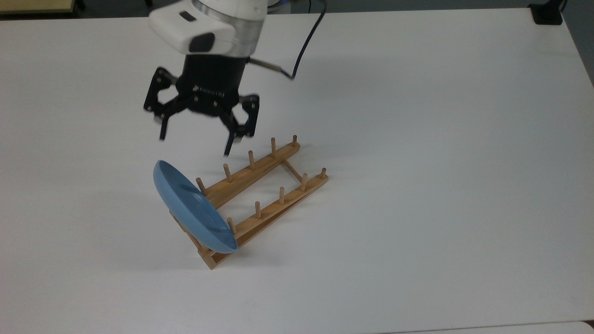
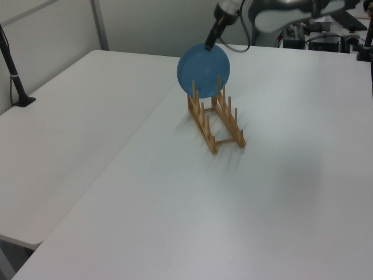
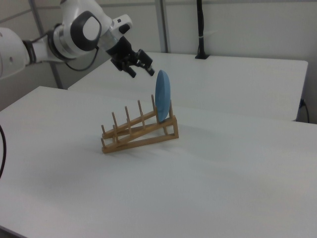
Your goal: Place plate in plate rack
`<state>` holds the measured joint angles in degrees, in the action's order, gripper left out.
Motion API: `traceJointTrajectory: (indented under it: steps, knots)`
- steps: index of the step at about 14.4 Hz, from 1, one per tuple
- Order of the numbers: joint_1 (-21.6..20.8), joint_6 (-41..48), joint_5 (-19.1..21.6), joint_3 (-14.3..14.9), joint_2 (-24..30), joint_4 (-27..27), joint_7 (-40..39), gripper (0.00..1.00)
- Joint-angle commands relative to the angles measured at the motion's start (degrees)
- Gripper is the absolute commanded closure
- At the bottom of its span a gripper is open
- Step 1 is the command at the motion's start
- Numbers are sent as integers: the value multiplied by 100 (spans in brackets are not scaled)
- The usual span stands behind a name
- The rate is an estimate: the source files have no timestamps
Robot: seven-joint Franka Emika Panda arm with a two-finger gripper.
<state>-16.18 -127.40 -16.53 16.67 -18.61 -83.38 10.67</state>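
Observation:
The light-blue plate (image 1: 192, 211) stands on edge in the end slot of the wooden plate rack (image 1: 241, 178), leaning against the pegs. In the left view the plate (image 2: 203, 71) rises above the plate rack (image 2: 218, 125) at its far end. In the right view the plate (image 3: 162, 96) sits at the high end of the plate rack (image 3: 138, 134). My gripper (image 1: 195, 141) hangs open above the plate with a clear gap, holding nothing. It also appears as the gripper (image 2: 210, 44) and the gripper (image 3: 141, 72), above and just beside the plate's top rim.
The rack sits on a large white table (image 1: 417, 185). A black clamp base (image 1: 547, 14) sits at the far right corner, and a black post (image 2: 14, 76) stands on the adjoining table. The arm's cable (image 1: 304, 46) hangs behind the gripper.

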Motion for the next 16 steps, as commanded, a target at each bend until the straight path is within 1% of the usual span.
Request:
traceJointTrajectory:
  steps: [1, 2, 3, 4, 6, 7, 8, 10, 16]
  knots:
    - [772, 2002, 1218, -848, 743, -214, 85, 0]
    - [1009, 2513, 1579, -1033, 832, -214, 59, 0]
    - [1194, 2883, 1808, -1148, 919, -240, 50, 0]
    - [1283, 3157, 1924, -1210, 1016, -266, 50, 0]
    - [1406, 3728, 1986, -1219, 1200, -345, 6, 0]
    - [1433, 3827, 1987, -1219, 1315, -520, -125, 0]
    - [1468, 3828, 1987, -1202, 1411, -634, -379, 0]
    - [1635, 3836, 2013, -1140, 1404, -644, -1037, 0]
    - [1662, 3907, 1960, -1114, 1430, -592, -1111, 0]
